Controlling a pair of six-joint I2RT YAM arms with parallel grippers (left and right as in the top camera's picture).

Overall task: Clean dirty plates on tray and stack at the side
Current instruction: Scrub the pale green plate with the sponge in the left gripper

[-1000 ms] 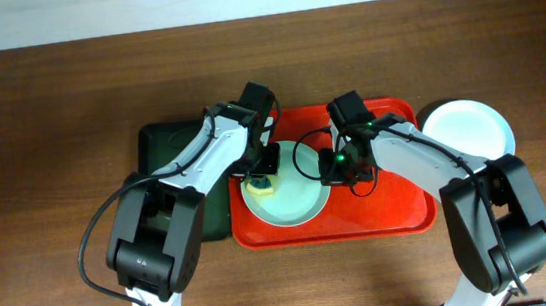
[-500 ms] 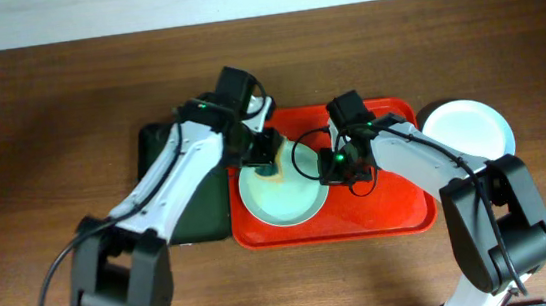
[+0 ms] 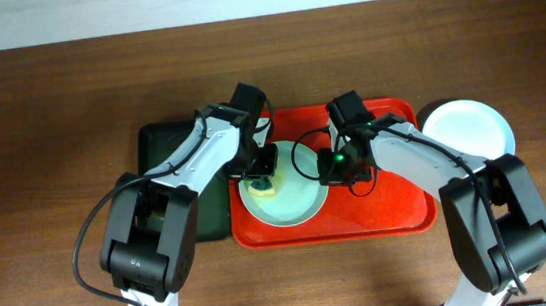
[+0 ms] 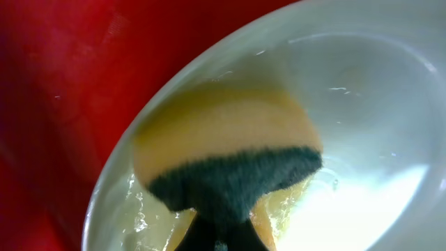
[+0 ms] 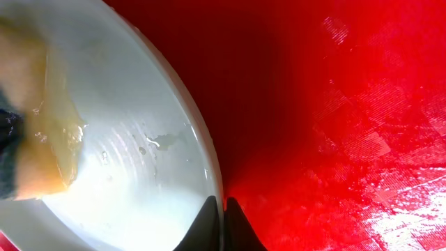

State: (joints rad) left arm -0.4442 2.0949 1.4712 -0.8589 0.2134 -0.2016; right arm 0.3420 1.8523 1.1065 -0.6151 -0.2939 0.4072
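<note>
A pale mint plate (image 3: 288,202) with yellow smears lies on the left part of the red tray (image 3: 389,207). My left gripper (image 3: 261,170) is shut on a yellow sponge with a dark green scouring side (image 4: 226,153). It presses the sponge on the plate's left inner side (image 4: 362,97). My right gripper (image 5: 223,209) is shut on the plate's right rim (image 5: 202,139) and holds it down on the tray (image 5: 334,104). Another plate (image 3: 466,126) sits on the table to the right of the tray. A third plate cannot be told apart.
A dark green tray (image 3: 167,148) lies against the red tray's left side, under my left arm. Brown wooden table (image 3: 38,115) surrounds both trays.
My left gripper swept the sponge up toward the plate's far left rim, then back down to its left inner side. The right gripper and the plate stayed put.
</note>
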